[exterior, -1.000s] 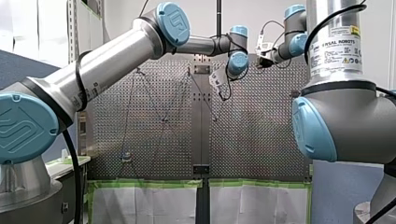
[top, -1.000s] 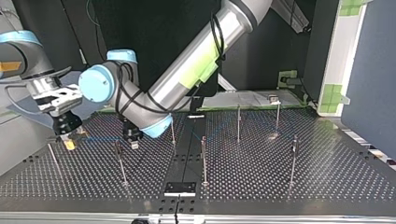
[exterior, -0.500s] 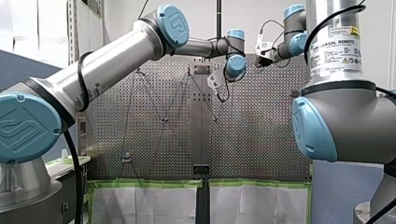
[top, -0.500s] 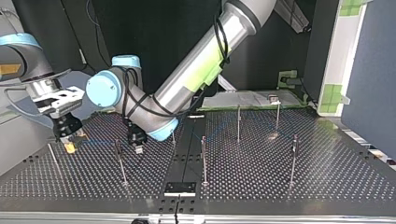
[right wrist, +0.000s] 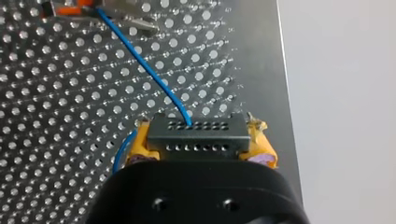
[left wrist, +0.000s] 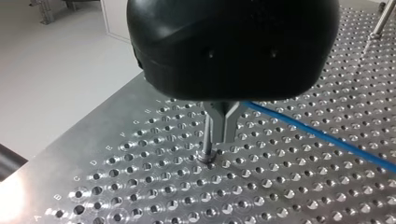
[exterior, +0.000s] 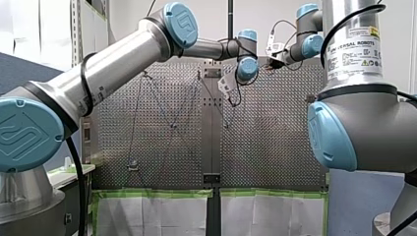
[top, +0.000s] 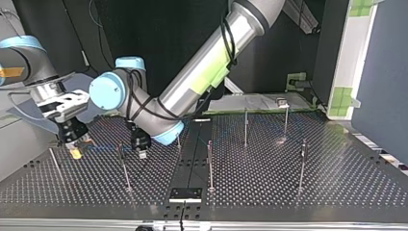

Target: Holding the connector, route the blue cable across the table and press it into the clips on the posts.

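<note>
Right gripper (right wrist: 199,148): clenched on the connector (right wrist: 197,135), a yellow pad at each side, near the table edge.
Left gripper (left wrist: 220,137): metal fingers appear closed on the blue cable (left wrist: 322,136), just beside a post (left wrist: 207,144).
Step in hand: hold the cable taut between both grippers and lower it squarely at the post (its clip is not visible).
Obstacles: other posts (top: 210,163) stand on the perforated table (top: 269,192), and the left arm reaches past the middle.
</note>
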Controlling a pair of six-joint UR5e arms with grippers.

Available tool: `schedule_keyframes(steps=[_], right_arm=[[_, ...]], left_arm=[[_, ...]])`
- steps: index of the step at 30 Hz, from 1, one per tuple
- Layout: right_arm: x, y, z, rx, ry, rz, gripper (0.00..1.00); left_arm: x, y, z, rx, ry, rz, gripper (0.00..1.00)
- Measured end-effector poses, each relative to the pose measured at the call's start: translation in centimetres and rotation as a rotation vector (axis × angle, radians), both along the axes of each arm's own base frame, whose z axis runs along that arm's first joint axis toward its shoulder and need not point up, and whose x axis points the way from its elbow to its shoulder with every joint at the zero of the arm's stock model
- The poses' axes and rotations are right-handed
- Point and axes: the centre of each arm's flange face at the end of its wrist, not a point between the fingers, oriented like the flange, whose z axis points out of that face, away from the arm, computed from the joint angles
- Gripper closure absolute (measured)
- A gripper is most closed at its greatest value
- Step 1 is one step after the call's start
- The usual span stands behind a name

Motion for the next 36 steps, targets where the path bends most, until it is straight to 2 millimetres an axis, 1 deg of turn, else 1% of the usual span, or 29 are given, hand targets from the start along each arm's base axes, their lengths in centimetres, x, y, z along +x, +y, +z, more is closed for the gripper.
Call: schedule_keyframes(steps=[9, 10, 11, 12, 13, 14, 36], right_arm=[[0.01, 0.00, 0.00, 0.000, 0.000, 0.000, 1.00], [0.00, 0.00, 0.00, 0.000, 0.000, 0.000, 1.00], [0.00, 0.00, 0.00, 0.000, 0.000, 0.000, 1.00], [0.00, 0.00, 0.00, 0.000, 0.000, 0.000, 1.00], [0.00, 0.00, 0.00, 0.000, 0.000, 0.000, 1.00], [0.00, 0.00, 0.00, 0.000, 0.000, 0.000, 1.00], [0.00, 0.00, 0.00, 0.000, 0.000, 0.000, 1.00]], left_arm=[[0.00, 0.00, 0.00, 0.000, 0.000, 0.000, 1.00], [0.00, 0.00, 0.00, 0.000, 0.000, 0.000, 0.69], [0.00, 0.00, 0.00, 0.000, 0.000, 0.000, 0.48], [0.00, 0.00, 0.00, 0.000, 0.000, 0.000, 0.48], [0.00, 0.00, 0.01, 0.000, 0.000, 0.000, 0.27], [0.00, 0.00, 0.00, 0.000, 0.000, 0.000, 0.00], [0.00, 0.00, 0.00, 0.000, 0.000, 0.000, 0.00]])
